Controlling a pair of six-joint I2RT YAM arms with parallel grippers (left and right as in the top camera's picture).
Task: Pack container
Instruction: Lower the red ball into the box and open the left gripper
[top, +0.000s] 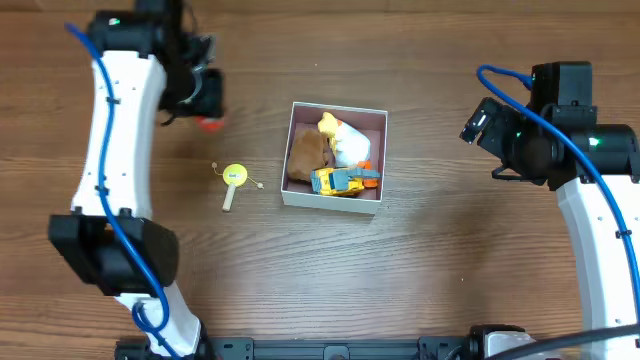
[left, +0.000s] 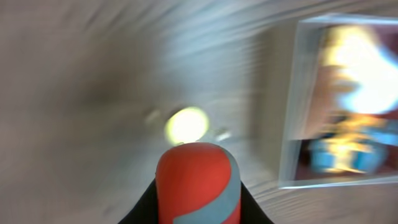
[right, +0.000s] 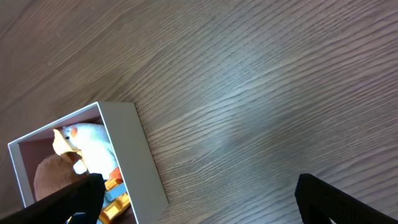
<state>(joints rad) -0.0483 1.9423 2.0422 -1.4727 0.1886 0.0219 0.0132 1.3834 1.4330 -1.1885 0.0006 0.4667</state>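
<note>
The container (top: 377, 116), a square white box with a pink inside, sits mid-table and holds a brown plush, a white and yellow plush and a yellow and blue toy vehicle (top: 345, 181). It shows blurred in the left wrist view (left: 295, 106) and sharp in the right wrist view (right: 127, 149). My left gripper (top: 207, 122) is at the far left, shut on a red and grey toy (left: 198, 186), held above the table. A yellow round toy with a stick (top: 234, 177) lies left of the container. My right gripper (right: 199, 199) is open and empty, right of the container.
The wooden table (top: 440, 260) surrounds the container. The left arm's white links (top: 110, 150) run down the left side and the right arm (top: 600, 230) stands at the right edge.
</note>
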